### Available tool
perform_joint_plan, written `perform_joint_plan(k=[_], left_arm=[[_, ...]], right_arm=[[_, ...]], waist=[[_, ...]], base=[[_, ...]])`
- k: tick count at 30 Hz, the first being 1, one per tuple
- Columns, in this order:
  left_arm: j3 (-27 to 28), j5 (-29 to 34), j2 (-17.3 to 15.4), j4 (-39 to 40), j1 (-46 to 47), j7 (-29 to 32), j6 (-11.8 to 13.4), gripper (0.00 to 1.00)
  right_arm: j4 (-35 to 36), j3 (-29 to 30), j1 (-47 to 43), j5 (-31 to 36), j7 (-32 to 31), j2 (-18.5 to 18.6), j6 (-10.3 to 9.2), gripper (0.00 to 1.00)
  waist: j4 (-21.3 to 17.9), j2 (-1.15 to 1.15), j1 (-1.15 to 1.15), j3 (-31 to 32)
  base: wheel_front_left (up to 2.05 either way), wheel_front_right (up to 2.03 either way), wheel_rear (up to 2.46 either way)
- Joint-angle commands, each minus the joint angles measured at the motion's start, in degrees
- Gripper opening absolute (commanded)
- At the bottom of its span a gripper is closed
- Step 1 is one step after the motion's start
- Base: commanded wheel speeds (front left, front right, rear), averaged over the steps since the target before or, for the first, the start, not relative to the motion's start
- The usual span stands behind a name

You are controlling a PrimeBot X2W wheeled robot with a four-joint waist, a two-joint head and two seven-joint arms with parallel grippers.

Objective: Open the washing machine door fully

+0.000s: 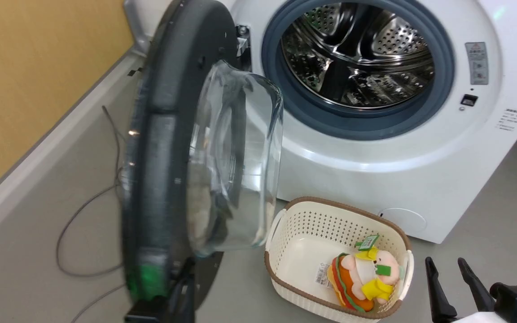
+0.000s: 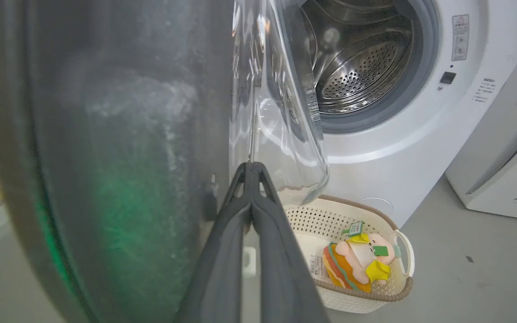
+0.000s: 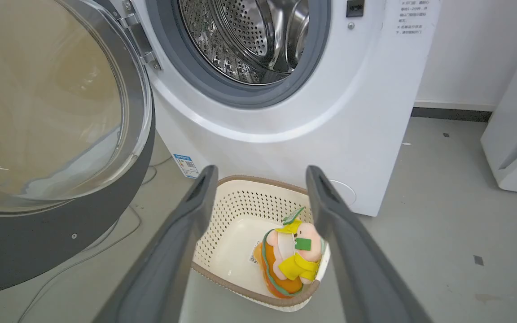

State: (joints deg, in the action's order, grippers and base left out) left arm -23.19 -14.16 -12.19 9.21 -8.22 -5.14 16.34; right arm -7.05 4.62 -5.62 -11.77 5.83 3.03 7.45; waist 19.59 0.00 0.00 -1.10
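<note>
Door standing open, left gripper pinched at its inner face

The washing machine door (image 1: 159, 134) stands out from the white washer (image 1: 375, 179) on its left-side hinge. It's edge-on to the head camera, glass bowl bulging toward the steel drum (image 1: 357, 54). Left gripper (image 2: 251, 167) is pinched closed, fingertips together right where black rim meets glass (touching or not, hard to tell). Right gripper (image 1: 444, 260) sits low at the right, fingers spread apart, beside the cream basket (image 1: 285, 215) with a plush toy (image 1: 361, 280) inside, on the grey floor (image 1: 501, 202).
</note>
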Motion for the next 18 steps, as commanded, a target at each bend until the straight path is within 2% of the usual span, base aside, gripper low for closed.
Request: perform_joint_plan(k=[1,11,18], left_arm=[[0.8,-0.3,-0.5,-0.5,-0.4,-0.8,0.4,0.0],[10.4,-3.5,-4.0,-6.3,0.6,-6.1,2.4,0.0],[16.1,-5.9,-6.4,-10.2,3.3,-8.3,1.9,0.0]], right_arm=[[-0.1,0.0,-0.1,-0.2,0.0,-0.1,0.03,1.0],[-0.4,0.1,0.4,-0.3,0.0,-0.1,0.03,1.0],[-0.4,0.5,0.7,-0.3,0.0,-0.1,0.03,1.0]], waist=[[0.4,0.0,0.0,-0.3],[0.8,0.0,0.0,-1.4],[1.2,0.0,0.0,-2.1]], base=[[0.0,0.0,0.0],[0.0,0.0,0.0],[0.0,0.0,0.0]])
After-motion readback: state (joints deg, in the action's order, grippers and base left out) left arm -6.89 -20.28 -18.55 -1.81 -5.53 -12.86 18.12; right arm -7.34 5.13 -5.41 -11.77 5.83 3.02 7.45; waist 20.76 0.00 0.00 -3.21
